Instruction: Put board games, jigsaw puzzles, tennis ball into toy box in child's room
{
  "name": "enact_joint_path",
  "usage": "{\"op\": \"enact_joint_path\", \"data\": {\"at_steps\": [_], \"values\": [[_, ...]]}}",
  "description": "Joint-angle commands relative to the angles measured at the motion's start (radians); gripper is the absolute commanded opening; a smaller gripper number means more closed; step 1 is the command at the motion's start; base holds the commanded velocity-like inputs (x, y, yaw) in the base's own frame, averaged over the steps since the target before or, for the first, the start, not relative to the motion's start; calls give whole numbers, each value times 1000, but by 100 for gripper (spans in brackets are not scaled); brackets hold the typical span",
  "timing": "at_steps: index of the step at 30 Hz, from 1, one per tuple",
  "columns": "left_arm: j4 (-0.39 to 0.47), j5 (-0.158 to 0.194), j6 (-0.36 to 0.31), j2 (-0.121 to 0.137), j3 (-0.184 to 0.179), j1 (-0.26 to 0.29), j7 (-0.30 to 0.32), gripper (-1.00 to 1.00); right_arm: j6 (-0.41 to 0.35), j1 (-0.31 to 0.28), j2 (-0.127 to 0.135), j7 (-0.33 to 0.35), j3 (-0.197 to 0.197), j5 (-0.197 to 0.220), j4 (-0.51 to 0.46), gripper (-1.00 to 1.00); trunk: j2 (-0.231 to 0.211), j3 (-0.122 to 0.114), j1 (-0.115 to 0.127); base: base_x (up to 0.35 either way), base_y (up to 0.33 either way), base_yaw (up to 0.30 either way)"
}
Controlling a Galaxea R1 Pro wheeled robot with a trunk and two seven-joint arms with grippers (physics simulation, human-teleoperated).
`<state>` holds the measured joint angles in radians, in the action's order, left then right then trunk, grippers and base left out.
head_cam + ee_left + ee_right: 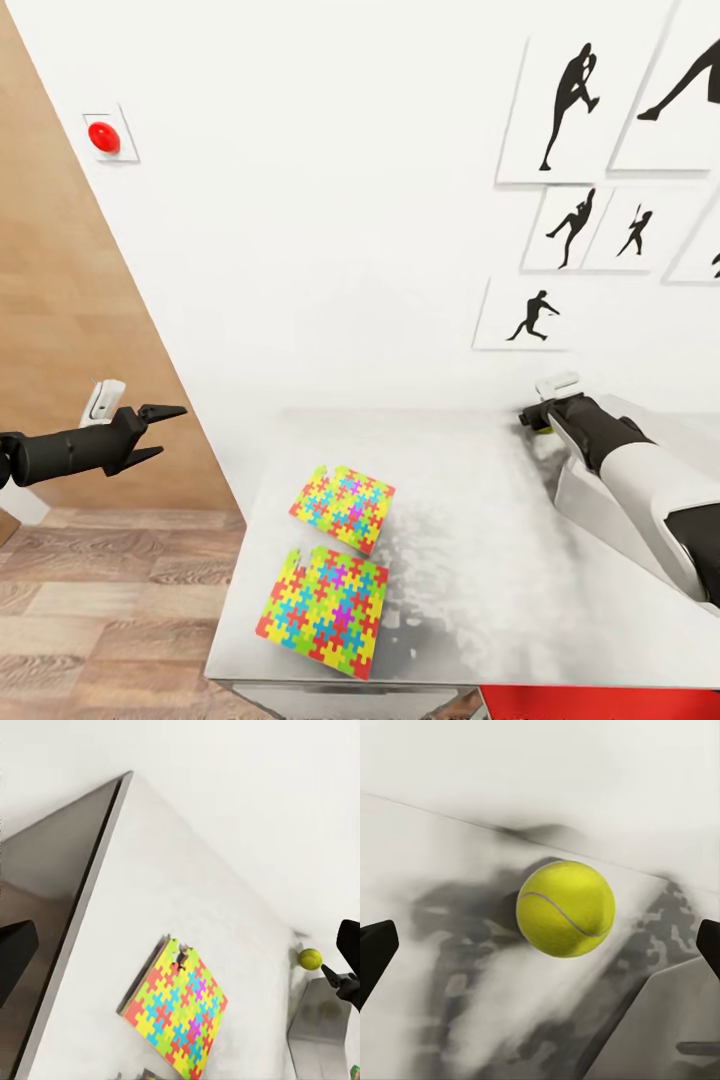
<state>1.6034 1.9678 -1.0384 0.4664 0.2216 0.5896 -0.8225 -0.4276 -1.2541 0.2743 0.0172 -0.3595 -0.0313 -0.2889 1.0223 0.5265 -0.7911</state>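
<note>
The tennis ball (565,908) lies at the back of the pale table (470,560), close to the white wall. My right gripper (533,418) is open around it, one finger on each side and neither touching; the ball (542,428) peeks out yellow beside the fingertips. Two jigsaw puzzles lie flat near the table's left edge, one further back (342,506) and one nearer the front (325,598). The light grey toy box (590,505) sits under my right arm. My left gripper (160,432) hangs open and empty over the floor, left of the table.
Black sports-silhouette pictures (570,100) hang on the wall above the table. A red button (103,137) is on the wall at upper left. Wood-plank floor (110,590) lies left of the table. A red chair part (600,703) shows under the front edge.
</note>
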Motion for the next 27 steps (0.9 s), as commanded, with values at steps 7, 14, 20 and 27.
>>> {"op": "enact_joint_path", "data": {"at_steps": [7,14,20,27], "values": [[1,10,-3,0,1,1,-10,100,-9,-10,8,2,-2,-3,-4,100,1,12,0,0,0,0],[1,10,-3,1,2,0,-10,100,-9,-17,10,1,0,-2,-4,100,1,23,0,0,0,0],[1,10,-3,1,2,0,-10,100,-7,-21,12,2,0,-2,-4,100,1,33,0,0,0,0],[1,10,-3,2,2,-1,-10,100,-5,-22,13,3,1,-2,-4,100,1,44,0,0,0,0]]}}
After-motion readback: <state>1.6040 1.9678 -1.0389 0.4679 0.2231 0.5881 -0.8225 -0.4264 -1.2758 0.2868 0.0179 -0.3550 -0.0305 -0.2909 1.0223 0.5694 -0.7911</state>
